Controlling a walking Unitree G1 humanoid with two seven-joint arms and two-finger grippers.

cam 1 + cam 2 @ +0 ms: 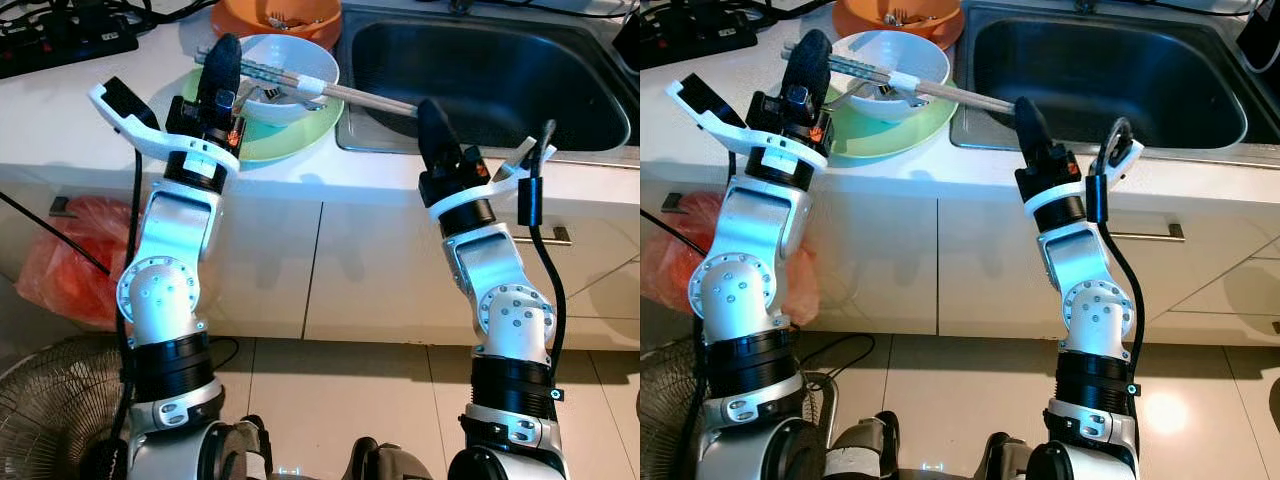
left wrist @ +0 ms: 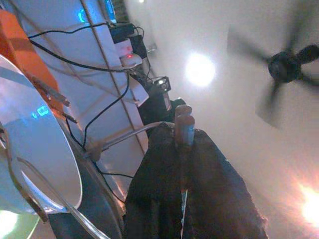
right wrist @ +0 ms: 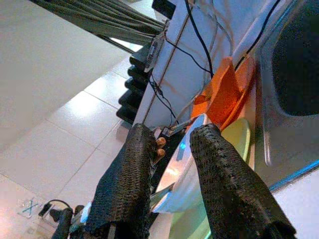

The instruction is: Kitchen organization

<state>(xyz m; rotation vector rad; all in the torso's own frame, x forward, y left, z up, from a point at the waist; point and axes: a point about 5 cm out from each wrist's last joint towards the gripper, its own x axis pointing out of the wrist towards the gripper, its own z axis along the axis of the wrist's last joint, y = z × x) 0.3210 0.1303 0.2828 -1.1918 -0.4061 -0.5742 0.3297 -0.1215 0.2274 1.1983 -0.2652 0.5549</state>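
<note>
A white ceramic bowl [image 1: 287, 72] sits on a pale green plate [image 1: 300, 133] beside the steel sink [image 1: 480, 70], long chopsticks [image 1: 350, 93] held above it — likely fragile, slick and best gripped at the rim. The left gripper [image 1: 222, 55] is closed on the chopstick ends; the right gripper [image 3: 172, 144] hovers slightly parted, empty.

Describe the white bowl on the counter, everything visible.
The white bowl is round, glossy and looks ceramic. It sits upright on a light green plate on the white counter, just left of the sink and in front of an orange dish. A pair of chopsticks is held above it, reaching out towards the sink. Some cutlery rests inside; what kind is unclear. The left gripper is close beside it; contact cannot be told.
</note>
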